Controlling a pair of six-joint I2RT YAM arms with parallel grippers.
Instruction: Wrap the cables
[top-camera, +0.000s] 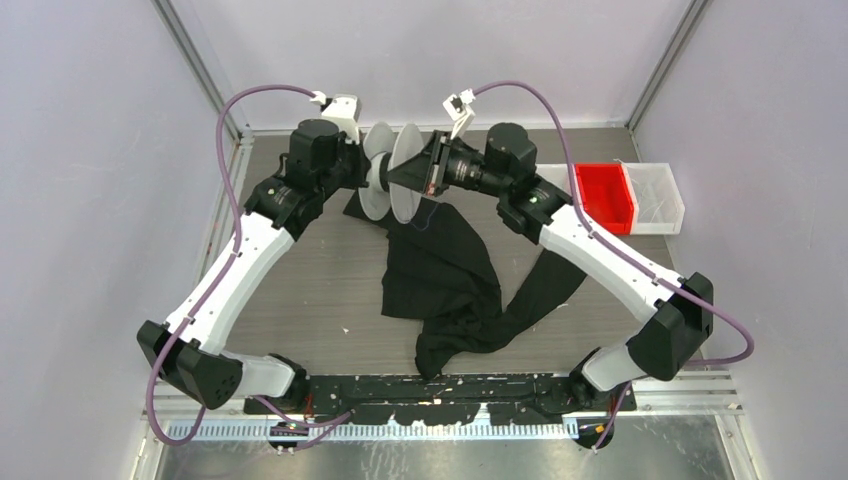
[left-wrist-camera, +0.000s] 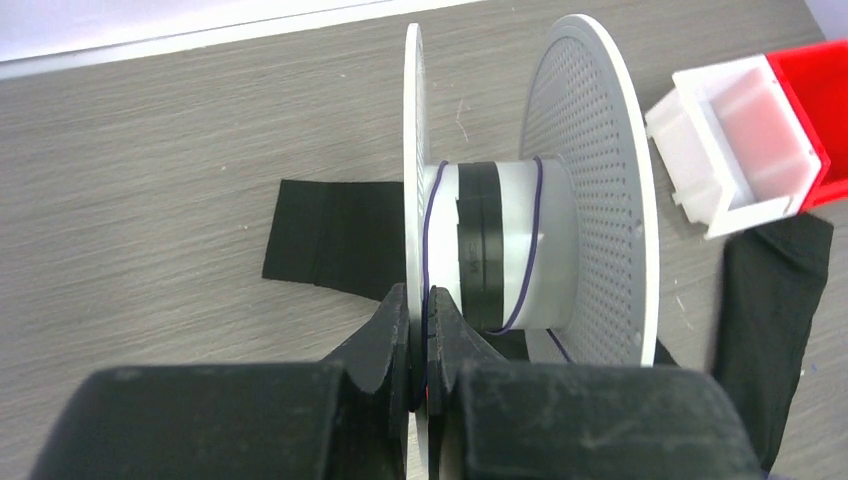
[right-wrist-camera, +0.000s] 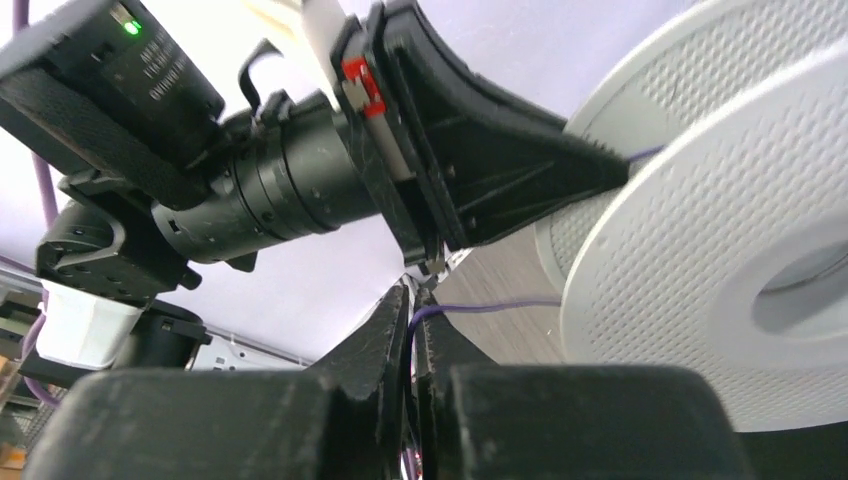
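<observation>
A white spool (top-camera: 385, 185) with two perforated flanges is held up at the back middle, between my two grippers. My left gripper (top-camera: 366, 172) is shut on the rim of one flange (left-wrist-camera: 412, 150), as the left wrist view (left-wrist-camera: 421, 335) shows. The cable (left-wrist-camera: 533, 235) is a thin purple wire with a few turns around the hub, next to a black band (left-wrist-camera: 480, 250). My right gripper (top-camera: 395, 182) is shut on the cable, seen in the right wrist view (right-wrist-camera: 411, 325). From the jaws the cable (right-wrist-camera: 480, 305) runs across to the spool (right-wrist-camera: 700, 270).
A large black cloth (top-camera: 450, 280) lies crumpled on the grey table under and in front of the spool. A red bin (top-camera: 603, 195) and a white bin (top-camera: 655, 195) stand at the back right. Grey walls close in the sides.
</observation>
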